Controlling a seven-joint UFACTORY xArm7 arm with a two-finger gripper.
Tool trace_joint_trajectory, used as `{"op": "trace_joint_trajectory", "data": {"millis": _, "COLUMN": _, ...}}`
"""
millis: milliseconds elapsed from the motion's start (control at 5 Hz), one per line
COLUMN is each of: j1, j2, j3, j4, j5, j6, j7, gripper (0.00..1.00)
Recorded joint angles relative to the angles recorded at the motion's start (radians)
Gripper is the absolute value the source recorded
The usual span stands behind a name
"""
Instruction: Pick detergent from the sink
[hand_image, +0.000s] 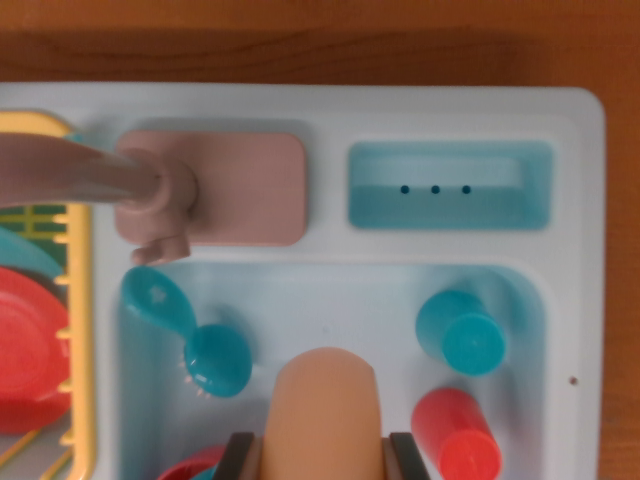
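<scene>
In sink basin (330, 290), btm centre of wrist view, tan detergent bottle (325, 405) was seen standing betw. gripper (325, 450) fingers, apparently pinched. Judged light, rigid, smooth plastic, likely slippery; mid-body sides judged best for grip.

Open sink floor (330, 310) mid-basin, brush (190, 335) left, teal cup (462, 335), red cup (457, 435) right

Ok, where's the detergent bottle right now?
In the wrist view, the tan detergent bottle stands at bottom centre of the sink basin, between the gripper's fingers, with the teal brush on its left and the red cup on its right.
</scene>
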Motion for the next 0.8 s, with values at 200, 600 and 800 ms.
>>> {"op": "trace_joint_trajectory", "data": {"millis": 200, "j1": 0.0000, "j2": 0.000, "j3": 0.000, "j4": 0.000, "j5": 0.0000, "j6": 0.000, "j7": 0.000, "gripper": 1.00}}
{"op": "trace_joint_trajectory", "data": {"millis": 600, "j1": 0.0002, "j2": -0.011, "j3": 0.000, "j4": 0.030, "j5": -0.0015, "j6": 0.042, "j7": 0.001, "gripper": 1.00}}
{"op": "trace_joint_trajectory", "data": {"millis": 800, "j1": 0.0004, "j2": -0.023, "j3": 0.000, "j4": 0.060, "j5": -0.0030, "j6": 0.082, "j7": 0.003, "gripper": 1.00}}
